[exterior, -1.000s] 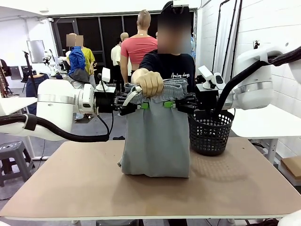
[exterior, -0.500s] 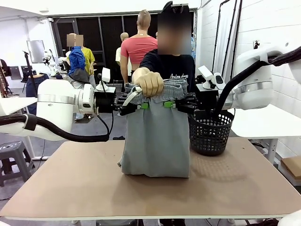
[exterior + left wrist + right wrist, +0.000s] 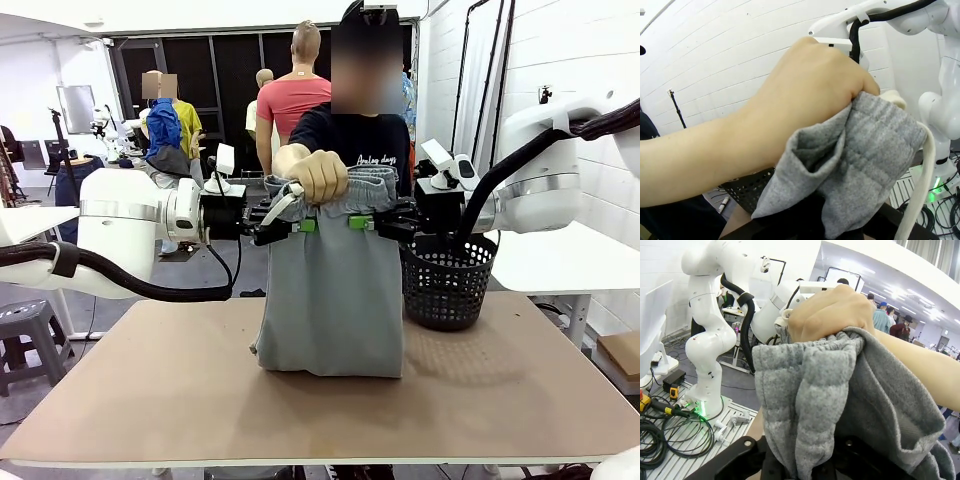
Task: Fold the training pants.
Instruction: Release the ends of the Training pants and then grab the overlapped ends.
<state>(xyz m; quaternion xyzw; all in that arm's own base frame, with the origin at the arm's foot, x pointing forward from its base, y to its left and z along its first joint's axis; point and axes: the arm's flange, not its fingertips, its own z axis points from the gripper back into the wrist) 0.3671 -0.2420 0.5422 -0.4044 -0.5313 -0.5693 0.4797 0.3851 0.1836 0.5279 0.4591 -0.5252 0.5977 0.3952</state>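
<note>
The light grey training pants (image 3: 333, 300) hang upright over the table, their lower end resting on the tabletop. My left gripper (image 3: 300, 224) pinches the left side of the waistband and my right gripper (image 3: 365, 222) pinches the right side; both are shut on the cloth. A person's hand (image 3: 318, 177) grips the bunched waistband between them from above. The left wrist view has that hand (image 3: 805, 95) closed over the grey waistband (image 3: 875, 150), with the white drawstring (image 3: 922, 180) hanging beside it. The right wrist view holds the gathered waistband (image 3: 810, 390) close up under the same hand (image 3: 832, 310).
A black mesh basket (image 3: 447, 285) stands on the table just right of the pants, under my right arm. The brown table (image 3: 150, 380) has bare room at the left and front. The person stands at the far edge behind the pants.
</note>
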